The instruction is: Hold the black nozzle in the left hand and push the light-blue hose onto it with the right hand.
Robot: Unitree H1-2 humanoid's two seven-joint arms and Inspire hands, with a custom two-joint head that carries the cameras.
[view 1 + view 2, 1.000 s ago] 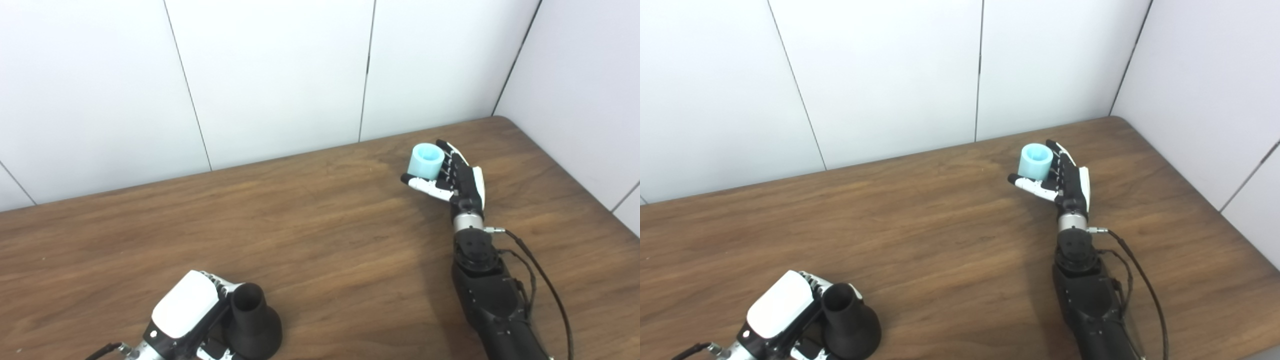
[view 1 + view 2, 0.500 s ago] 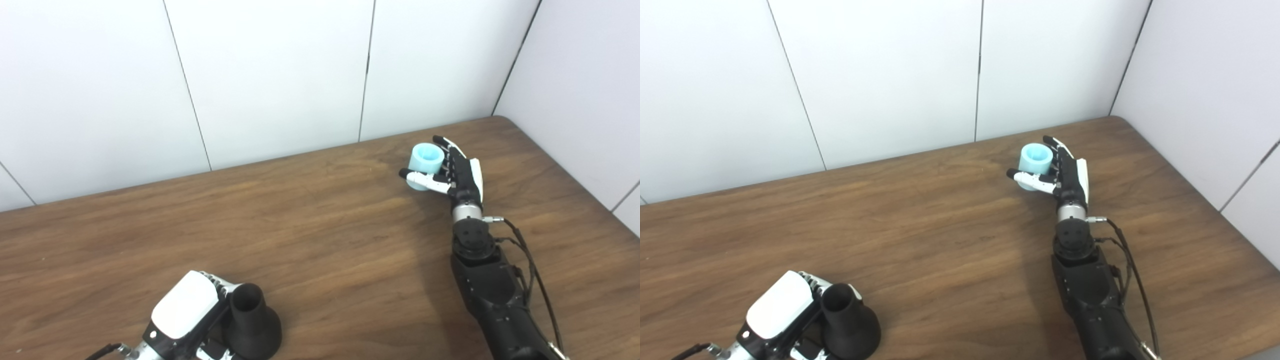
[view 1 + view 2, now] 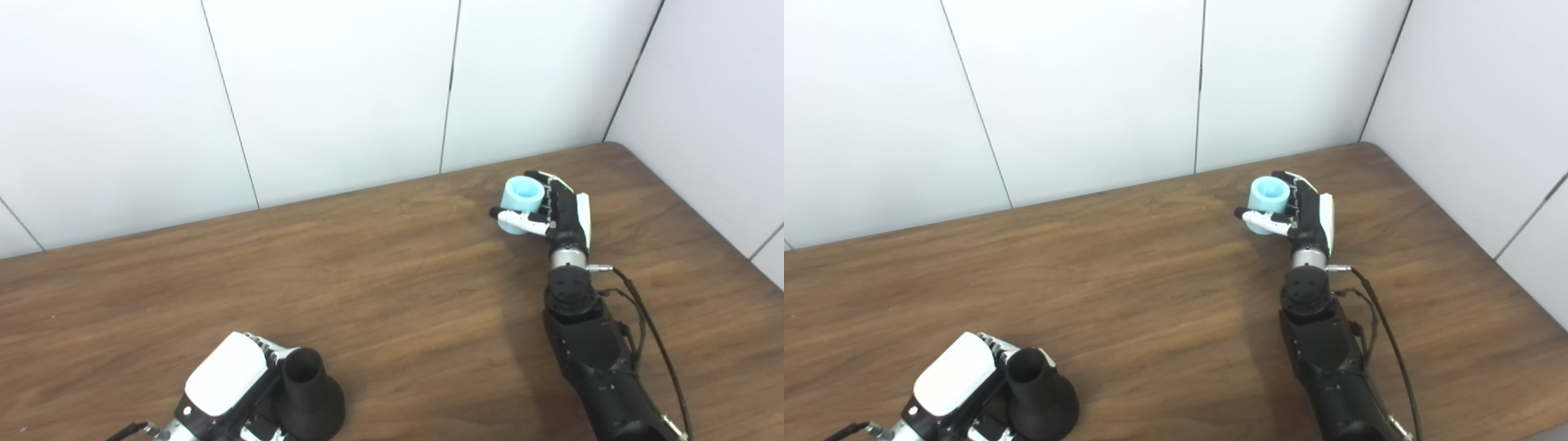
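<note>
A brown wooden table (image 3: 392, 288) is backed by white panelled walls (image 3: 343, 86). More of the frame's lower-left hand is shown by the right eye view. The left hand (image 3: 952, 383) is clamped on the upright black nozzle (image 3: 1038, 395) — lower left. The right hand (image 3: 560, 211) is curled around the light-blue hose (image 3: 520, 196), upper right — well apart.

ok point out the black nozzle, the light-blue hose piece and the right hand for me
black nozzle (image 3: 309, 386), left eye view, on its dark neck below the open mouth.
light-blue hose piece (image 3: 520, 195), left eye view, on its outer wall.
right hand (image 3: 1312, 217), right eye view, on its back.
</note>
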